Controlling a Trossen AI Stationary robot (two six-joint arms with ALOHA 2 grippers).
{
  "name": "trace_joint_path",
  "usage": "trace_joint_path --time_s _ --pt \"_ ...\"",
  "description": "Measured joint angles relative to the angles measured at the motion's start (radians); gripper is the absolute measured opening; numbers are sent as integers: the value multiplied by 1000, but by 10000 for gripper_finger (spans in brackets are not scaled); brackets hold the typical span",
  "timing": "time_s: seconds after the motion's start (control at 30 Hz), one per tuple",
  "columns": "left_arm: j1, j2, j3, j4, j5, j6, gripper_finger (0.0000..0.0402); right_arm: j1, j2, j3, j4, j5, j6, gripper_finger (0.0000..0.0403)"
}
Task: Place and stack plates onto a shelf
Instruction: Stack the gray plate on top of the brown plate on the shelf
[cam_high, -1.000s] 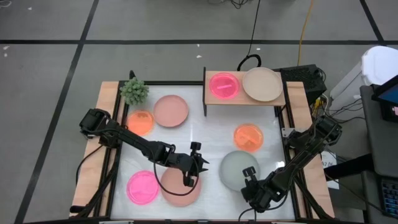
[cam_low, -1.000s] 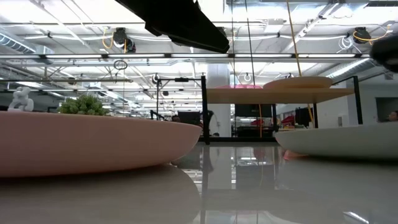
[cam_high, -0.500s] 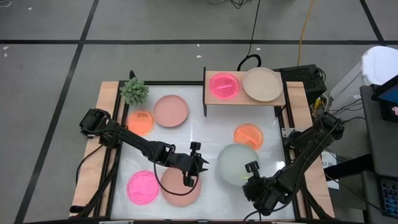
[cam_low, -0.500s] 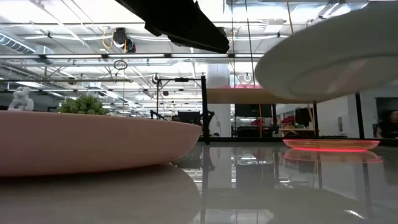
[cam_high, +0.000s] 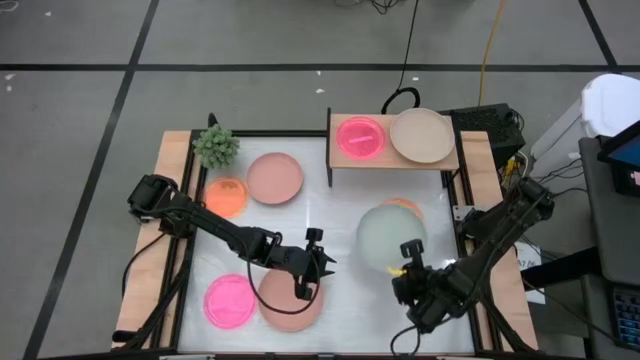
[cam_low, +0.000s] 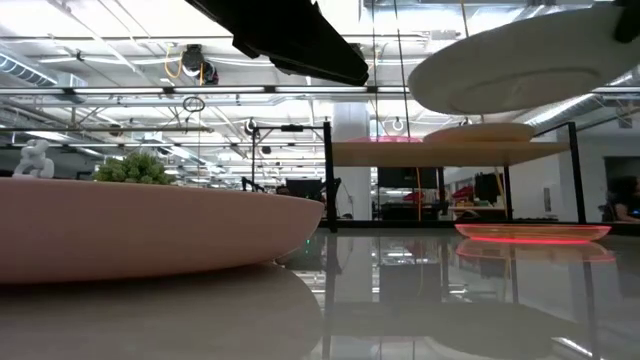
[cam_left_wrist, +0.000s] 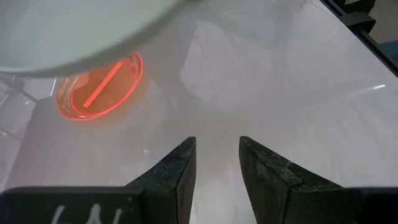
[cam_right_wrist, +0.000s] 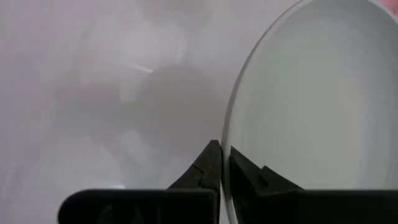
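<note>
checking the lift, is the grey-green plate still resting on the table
No, in the low view the grey-green plate hangs clear above the table, pinched by the right gripper.

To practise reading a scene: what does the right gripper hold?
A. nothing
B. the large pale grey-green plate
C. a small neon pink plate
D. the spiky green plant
B: the right gripper pinches the rim of the large pale grey-green plate, lifted off the table.

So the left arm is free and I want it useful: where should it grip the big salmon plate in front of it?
Grip the salmon plate by its raised rim, one finger under the lip and one inside. Come from the side facing the left gripper, which hovers well above the table beyond that edge with its fingers apart.
</note>
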Motion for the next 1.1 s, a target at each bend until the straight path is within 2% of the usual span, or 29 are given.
trace_joint_path --time_s 0.2,0.53,1.1 --pt "0 0 0 0 0 -1 129 -52 -83 0 -74 69 -36 0" --pt "-2 0 0 0 0 -25 129 -190 -247 0 -92 183 -239 0" --pt "-12 0 0 2 0 -70 129 -502 -376 0 -73 176 -573 0"
